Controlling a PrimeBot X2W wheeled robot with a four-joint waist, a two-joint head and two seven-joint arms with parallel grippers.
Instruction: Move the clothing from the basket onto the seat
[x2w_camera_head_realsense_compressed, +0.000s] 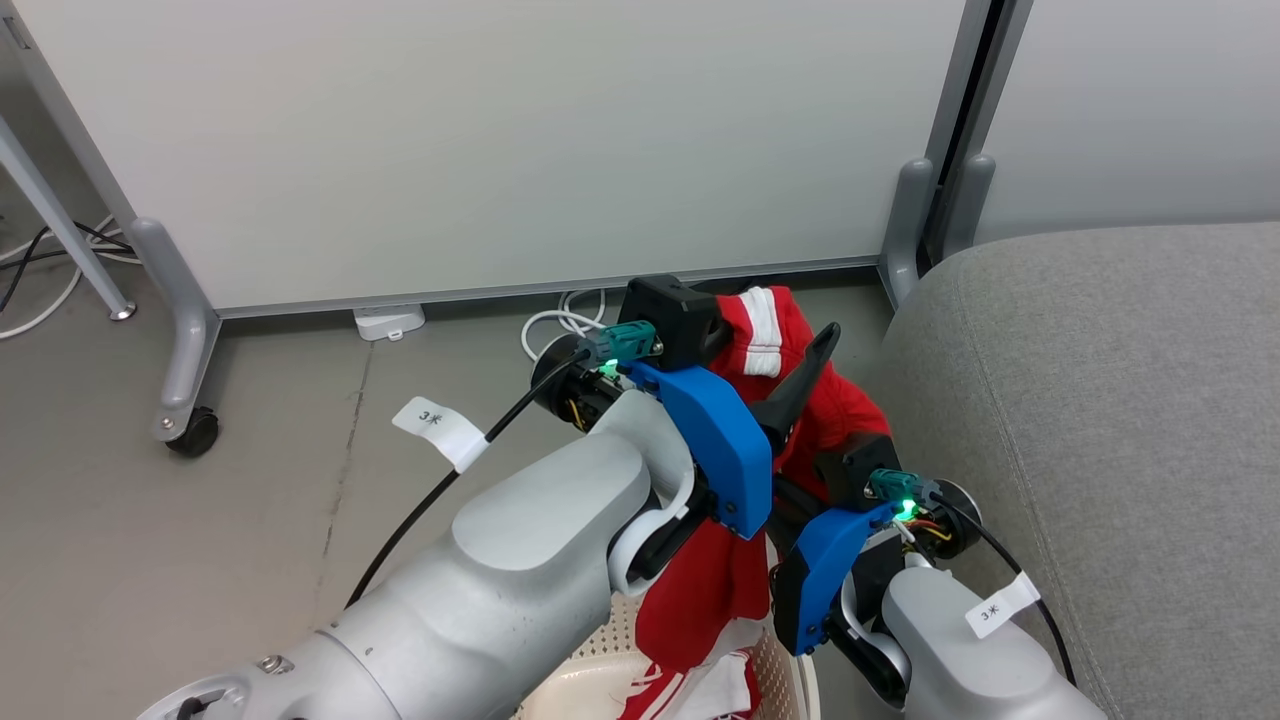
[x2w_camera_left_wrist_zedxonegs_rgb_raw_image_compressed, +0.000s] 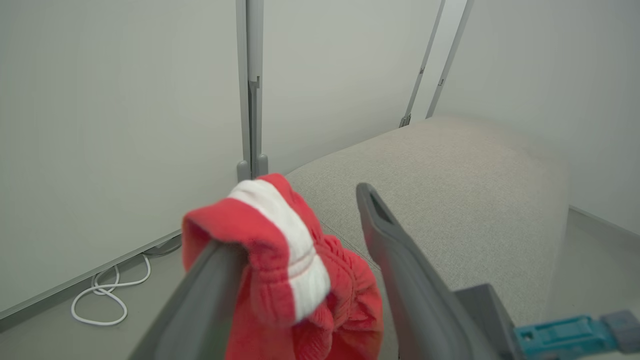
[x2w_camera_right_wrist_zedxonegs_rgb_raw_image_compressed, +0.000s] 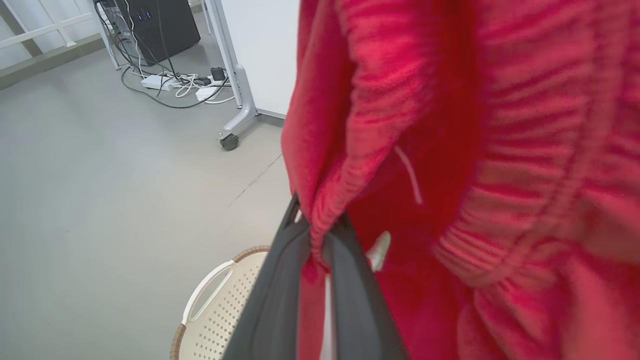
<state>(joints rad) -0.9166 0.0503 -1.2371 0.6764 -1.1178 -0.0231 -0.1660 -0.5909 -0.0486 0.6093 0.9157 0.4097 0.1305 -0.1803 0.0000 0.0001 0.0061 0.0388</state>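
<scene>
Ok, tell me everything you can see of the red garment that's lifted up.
The red garment is soft, ribbed-looking fabric with a white stripe, bunched and lifted above the basket. The right gripper pinches a fold; the left gripper is open, cloth draped over one finger. It hangs close beside the seat.

left claw (x2w_camera_left_wrist_zedxonegs_rgb_raw_image_compressed: 290, 220): fingers spread wide | right claw (x2w_camera_right_wrist_zedxonegs_rgb_raw_image_compressed: 317, 225): fingers pinched together | forearms side by side

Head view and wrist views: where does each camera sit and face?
Head view: from the head, down at red garment, seat; left forearm, right forearm.
Left wrist view: from left wrist, along open left gripper toward seat.
Right wrist view: from right wrist, down at basket; right gripper pinches garment.
All share the garment.
</scene>
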